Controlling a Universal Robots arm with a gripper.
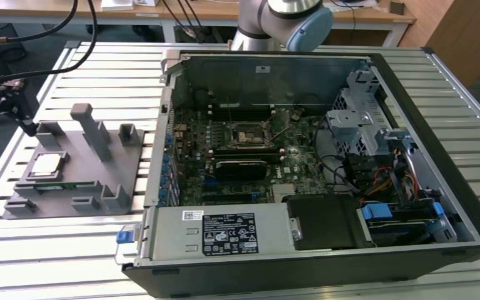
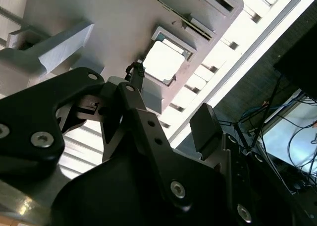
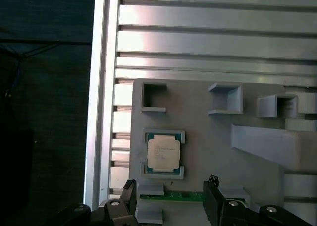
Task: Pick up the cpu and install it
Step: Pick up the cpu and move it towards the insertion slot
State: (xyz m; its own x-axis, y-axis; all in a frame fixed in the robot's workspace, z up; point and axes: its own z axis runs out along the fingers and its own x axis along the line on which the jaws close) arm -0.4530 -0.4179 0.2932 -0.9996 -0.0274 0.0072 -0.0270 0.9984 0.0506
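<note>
The cpu (image 3: 163, 153), a small square chip with a shiny silver top, lies flat in a framed pocket on the grey holder plate (image 3: 208, 137). In the second wrist view the cpu (image 2: 163, 61) glares white. In the exterior view the cpu (image 1: 47, 164) is at the left part of the holder plate (image 1: 77, 181). My gripper (image 3: 171, 192) hovers above the plate, a little off the chip, open with nothing between its fingers (image 3: 213, 194). The exterior view shows the gripper (image 1: 15, 106) at the table's left edge. The motherboard socket (image 1: 249, 134) is inside the open computer case (image 1: 440, 206).
A thin green memory stick (image 3: 173, 196) lies in a slot beside the cpu pocket. Grey posts (image 1: 94, 131) rise from the holder plate. The slatted aluminium table (image 1: 57, 250) ends just left of the plate. Cables (image 1: 48, 31) hang at the back left.
</note>
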